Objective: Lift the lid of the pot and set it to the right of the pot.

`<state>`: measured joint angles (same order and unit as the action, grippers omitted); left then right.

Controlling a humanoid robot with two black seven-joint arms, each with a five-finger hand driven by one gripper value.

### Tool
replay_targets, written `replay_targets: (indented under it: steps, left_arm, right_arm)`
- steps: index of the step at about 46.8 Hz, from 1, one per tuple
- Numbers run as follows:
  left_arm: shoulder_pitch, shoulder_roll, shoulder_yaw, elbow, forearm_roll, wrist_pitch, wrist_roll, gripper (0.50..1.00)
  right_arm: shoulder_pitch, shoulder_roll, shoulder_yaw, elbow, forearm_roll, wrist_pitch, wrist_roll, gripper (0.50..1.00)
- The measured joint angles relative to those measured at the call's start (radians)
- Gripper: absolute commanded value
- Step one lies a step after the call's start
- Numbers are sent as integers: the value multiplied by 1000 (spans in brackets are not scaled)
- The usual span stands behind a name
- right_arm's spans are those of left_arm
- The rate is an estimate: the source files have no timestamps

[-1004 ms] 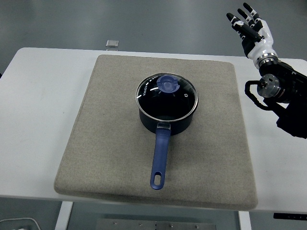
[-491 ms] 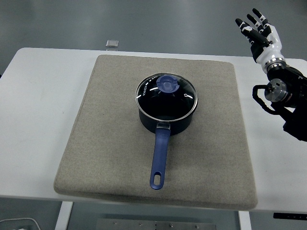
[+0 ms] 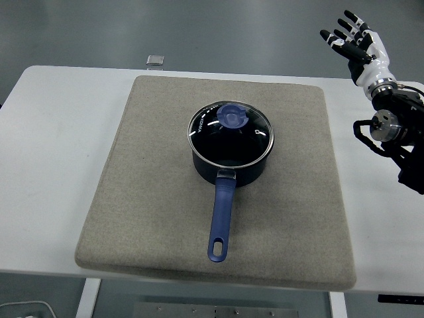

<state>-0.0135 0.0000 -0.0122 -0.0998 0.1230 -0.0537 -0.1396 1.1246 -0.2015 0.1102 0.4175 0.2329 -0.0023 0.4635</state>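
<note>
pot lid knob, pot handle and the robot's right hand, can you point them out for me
pot lid knob [image 3: 232, 117], head view, centre of the blue knob on the glass lid
pot handle [image 3: 221, 218], head view, middle of the blue shaft
right hand [image 3: 358, 45], head view, palm below the spread fingers

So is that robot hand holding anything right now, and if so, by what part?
Nothing is held. The right hand is raised at the table's far right with fingers spread, well apart from the pot lid, which sits on the pot.
</note>
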Motion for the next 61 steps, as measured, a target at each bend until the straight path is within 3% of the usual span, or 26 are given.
replay_targets:
  steps: [17, 34, 38, 44, 50, 61]
  left_arm:
    - [1, 0, 0, 0, 0, 0, 0, 1000]
    - [1, 0, 0, 0, 0, 0, 0, 1000]
    - [1, 0, 0, 0, 0, 0, 0, 1000]
    - [1, 0, 0, 0, 0, 0, 0, 1000]
    - [0, 0, 0, 0, 0, 0, 0, 1000]
    - [1, 0, 0, 0, 0, 0, 0, 1000]
  right_arm:
    - [49, -57, 0, -19, -60, 8, -14, 901]
    - [140, -138, 0, -13, -393, 201, 13, 903]
    - [163, -151, -4, -4, -469, 261, 43, 901]
    - [203, -177, -3, 0, -630, 348, 136, 901]
    - [243, -205, -4, 28, -759, 423, 148, 901]
    - [302, -265, -3, 203, -886, 455, 148, 901]
